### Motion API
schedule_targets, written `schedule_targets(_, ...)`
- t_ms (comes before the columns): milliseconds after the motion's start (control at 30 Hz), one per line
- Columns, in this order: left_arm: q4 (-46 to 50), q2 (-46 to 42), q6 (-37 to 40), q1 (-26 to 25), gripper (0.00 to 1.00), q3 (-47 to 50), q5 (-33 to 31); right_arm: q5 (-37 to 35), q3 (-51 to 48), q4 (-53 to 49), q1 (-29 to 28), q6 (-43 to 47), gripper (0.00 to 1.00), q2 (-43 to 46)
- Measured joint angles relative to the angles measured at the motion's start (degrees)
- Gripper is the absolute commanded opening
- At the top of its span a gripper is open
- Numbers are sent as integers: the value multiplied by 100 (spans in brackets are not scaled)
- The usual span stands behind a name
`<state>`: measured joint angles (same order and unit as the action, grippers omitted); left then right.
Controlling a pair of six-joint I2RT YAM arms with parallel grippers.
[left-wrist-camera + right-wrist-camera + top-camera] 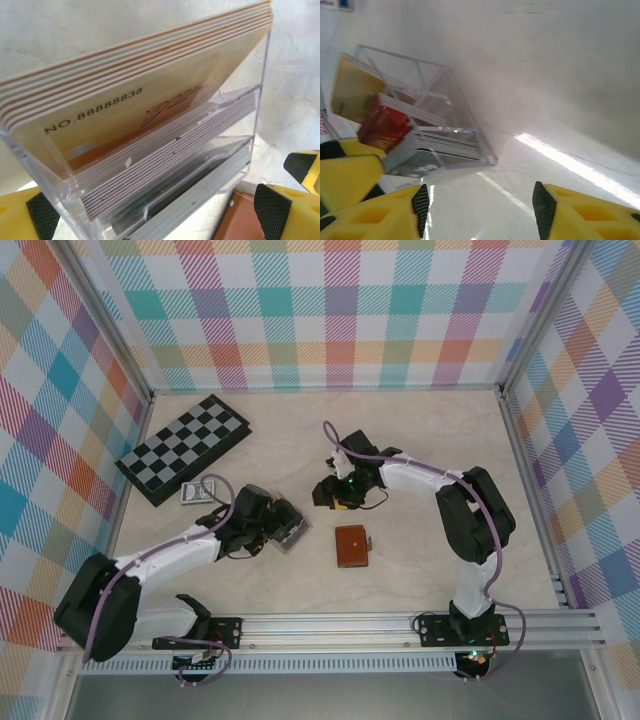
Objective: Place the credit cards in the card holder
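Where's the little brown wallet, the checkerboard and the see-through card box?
card holder (351,546), top view, middle of its brown leather cover.
chessboard (185,447), top view, centre of its squares.
clear tray (465,110), right wrist view, its bare side wall.

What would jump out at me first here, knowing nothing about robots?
The left gripper brackets a clear tray packed with cards, tan ones on top. From above, a chessboard lies back left and a brown wallet near the middle.

High rear overview; close wrist views, same tray (465,110)
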<state>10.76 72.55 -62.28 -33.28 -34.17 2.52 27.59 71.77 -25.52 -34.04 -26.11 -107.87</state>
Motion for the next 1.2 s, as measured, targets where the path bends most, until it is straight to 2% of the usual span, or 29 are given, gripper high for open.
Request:
schedule_targets(300,-514,1685,887,79,99,-1272,643,-140,-767,-98,678,0,62,621)
schedule_targets(467,-321,2822,1429,81,100,-2555,942,-118,-1237,55,1091,35,64,1080)
schedule_targets(567,-236,3099,1657,85,100,-2959,966,-146,-1235,92,1303,127,66,1071)
schedule_targets(733,-186,3123,1711,120,100,-3093,964,-251,-667,107,1344,160,65,612)
schedule_targets(833,-256,3145,1670,203,100,-3091,1001,-295,-184,179,1416,157,69,186)
schedule_targets(967,-573,3217,1572,317,100,-3093,1147,-284,348,184,1604,192,70,-221)
schedule_targets(1200,-975,3611,1423,380,100,-3517,1460,326,981,376,1834,142,66,-787)
